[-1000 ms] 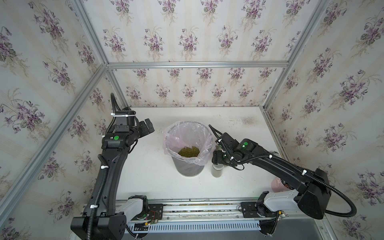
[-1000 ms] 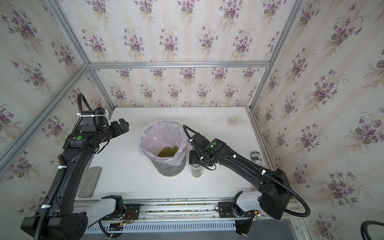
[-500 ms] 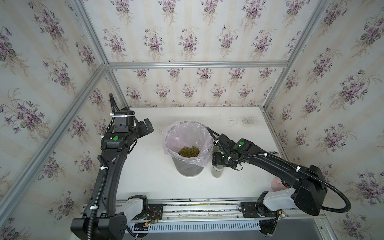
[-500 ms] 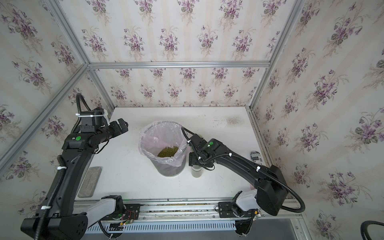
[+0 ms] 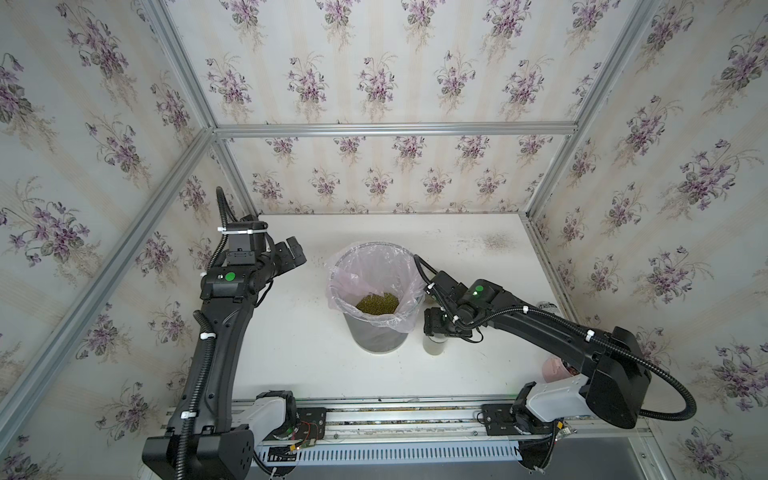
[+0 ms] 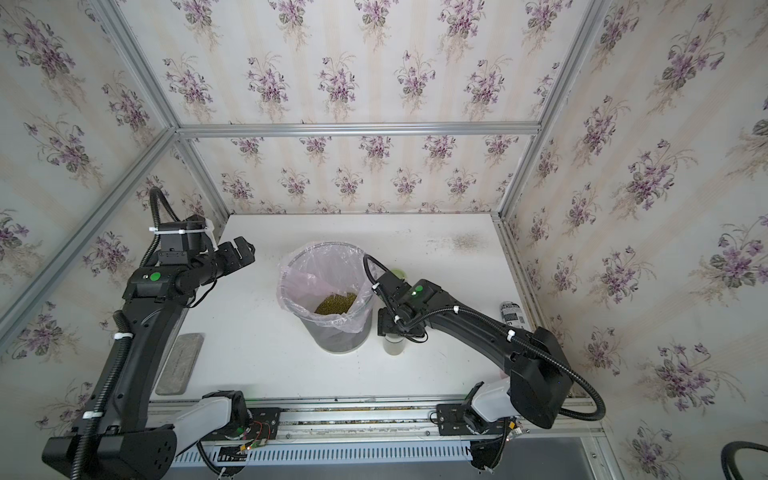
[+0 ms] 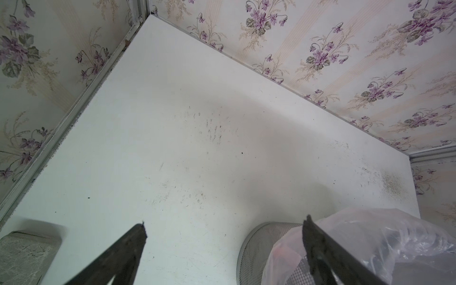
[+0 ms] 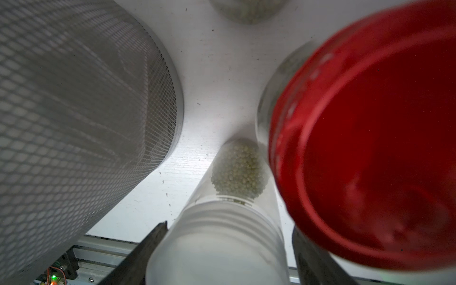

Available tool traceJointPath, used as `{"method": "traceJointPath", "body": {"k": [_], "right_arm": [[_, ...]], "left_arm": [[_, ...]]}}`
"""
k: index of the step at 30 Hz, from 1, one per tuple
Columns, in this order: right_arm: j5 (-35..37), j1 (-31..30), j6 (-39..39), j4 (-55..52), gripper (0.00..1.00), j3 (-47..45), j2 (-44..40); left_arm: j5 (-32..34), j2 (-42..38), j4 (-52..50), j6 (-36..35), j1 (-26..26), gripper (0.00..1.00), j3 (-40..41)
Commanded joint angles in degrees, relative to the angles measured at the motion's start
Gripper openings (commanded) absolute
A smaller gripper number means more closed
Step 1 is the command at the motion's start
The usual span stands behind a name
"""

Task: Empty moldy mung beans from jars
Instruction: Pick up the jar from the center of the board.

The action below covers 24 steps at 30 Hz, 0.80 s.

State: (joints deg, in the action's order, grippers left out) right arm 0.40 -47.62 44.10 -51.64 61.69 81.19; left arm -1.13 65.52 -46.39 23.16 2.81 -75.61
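- White ribbed plastic caps the nearest jar (image 8: 227, 209), which stands upright on the surface (image 5: 299, 365) at about 4 o'clock of the bin (image 5: 376, 336). The right end effector (image 8: 229, 227) straddles its screw lid (image 8: 217, 249) closely, but I cannot tell whether it actually presses the lid.
- To do this step well, I judge, both fingers (image 8: 140, 251) should sit square on the ribbed band, not on the slick clear wall below. They should clamp firmly before any lift or twist, since a round lid tends to roll out from between flat pads.
- Moldy mung beans (image 8: 238, 170), tiny matte olive spheres, pack the jar's lower part. They will likely shift as loose weight once the jar is tipped.
- Glossy and smooth, the red lid (image 8: 370, 138) of a second jar (image 8: 267, 103) sits just beside the first. A straight upward lift looks safest to avoid knocking it.
- Grey wire mesh forms the bin's wall, lined with thin, crinkled pinkish film (image 5: 374, 270). A heap of beans (image 5: 377, 302) already lies inside.
- A third jar (image 6: 397, 274), showing only its pale green lid, stands at 2 o'clock of the bin, partly behind the arm.
- Farthest back, at 10 o'clock, the left end effector (image 7: 225, 221) hangs released, its fingers wide apart and holding nothing.
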Motion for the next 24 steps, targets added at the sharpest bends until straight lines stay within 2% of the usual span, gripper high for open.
{"method": "traceJointPath", "body": {"k": [1, 12, 24], "right_arm": [[0.64, -0.11, 0.55, 0.06, 0.75, -0.38, 0.36], [0.85, -0.10, 0.55, 1.00, 0.71, -2.17, 0.20], [1.19, -0.11, 0.74, 0.31, 0.59, -1.75, -1.63]], "left_arm": [[0.05, 0.20, -0.50, 0.22, 0.15, 0.99, 0.20], [-0.10, 0.40, -0.68, 0.52, 0.39, 0.99, 0.12], [-0.52, 0.31, -0.69, 0.57, 0.43, 0.99, 0.12]]}}
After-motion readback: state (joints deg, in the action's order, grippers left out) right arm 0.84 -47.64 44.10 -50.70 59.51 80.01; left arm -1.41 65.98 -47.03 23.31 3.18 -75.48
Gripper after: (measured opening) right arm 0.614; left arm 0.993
